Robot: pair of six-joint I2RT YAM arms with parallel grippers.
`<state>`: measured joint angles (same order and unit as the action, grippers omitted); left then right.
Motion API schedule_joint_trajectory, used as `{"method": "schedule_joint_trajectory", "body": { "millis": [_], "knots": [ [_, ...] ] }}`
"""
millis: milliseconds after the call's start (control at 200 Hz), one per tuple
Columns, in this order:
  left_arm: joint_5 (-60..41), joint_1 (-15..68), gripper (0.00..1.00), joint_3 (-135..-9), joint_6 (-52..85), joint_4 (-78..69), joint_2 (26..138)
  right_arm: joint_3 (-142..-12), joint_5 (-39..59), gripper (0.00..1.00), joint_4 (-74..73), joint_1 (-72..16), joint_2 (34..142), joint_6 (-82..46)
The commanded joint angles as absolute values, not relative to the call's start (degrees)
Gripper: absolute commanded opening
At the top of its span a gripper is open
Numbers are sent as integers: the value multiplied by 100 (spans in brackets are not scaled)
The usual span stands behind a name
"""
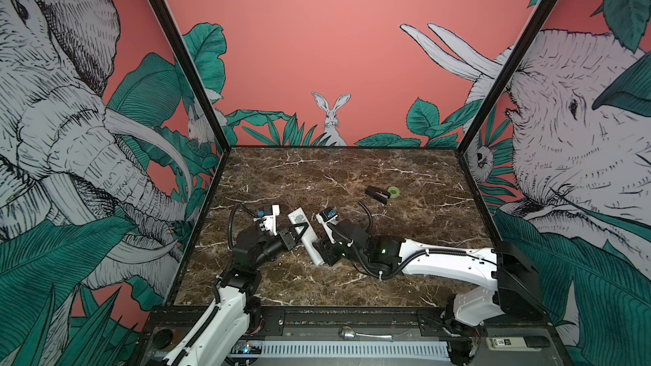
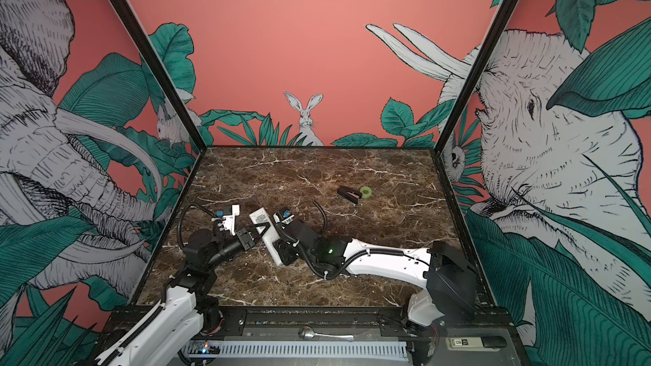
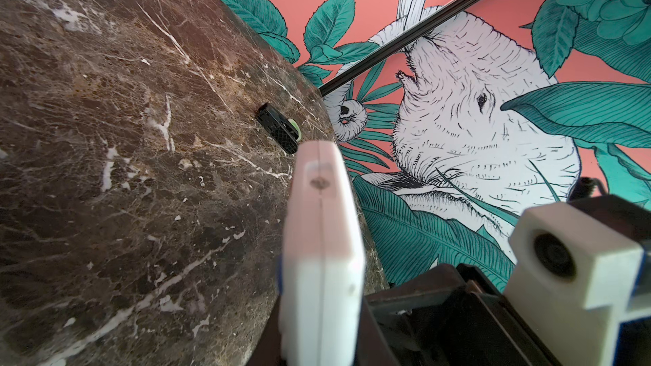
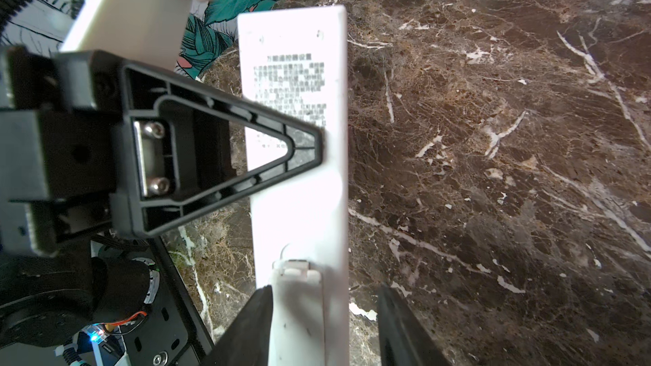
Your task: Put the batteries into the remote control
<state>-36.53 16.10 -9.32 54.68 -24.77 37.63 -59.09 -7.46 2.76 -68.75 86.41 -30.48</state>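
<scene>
L claw [image 1: 302, 230] pinches remote control [image 4: 299, 205] at its middle, back side up, between both arms, mid table [image 4: 493, 170]. R claw [image 4: 324, 332] spread round remote's near end by cover [image 4: 296, 293]: one finger touches, other apart. Cover looks shut. No batteries in sight.

Step, I think: get cover off. Next: R slides cover off gently while L holds tight, no twist.
</scene>
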Motion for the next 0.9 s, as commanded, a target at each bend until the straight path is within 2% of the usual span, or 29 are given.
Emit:
{"method": "schedule_joint_trajectory", "body": {
  "millis": [0, 895],
  "knots": [
    [-3665, 1630, 0, -914, 5553, -2710, 3670, -5829, -713, 49, 200, -6829, 8670, -3187],
    [-3662, 1635, 0, -905, 5562, -2707, 3643, -5735, -544, 45, 149, -6716, 8999, -3331]
  ]
}}
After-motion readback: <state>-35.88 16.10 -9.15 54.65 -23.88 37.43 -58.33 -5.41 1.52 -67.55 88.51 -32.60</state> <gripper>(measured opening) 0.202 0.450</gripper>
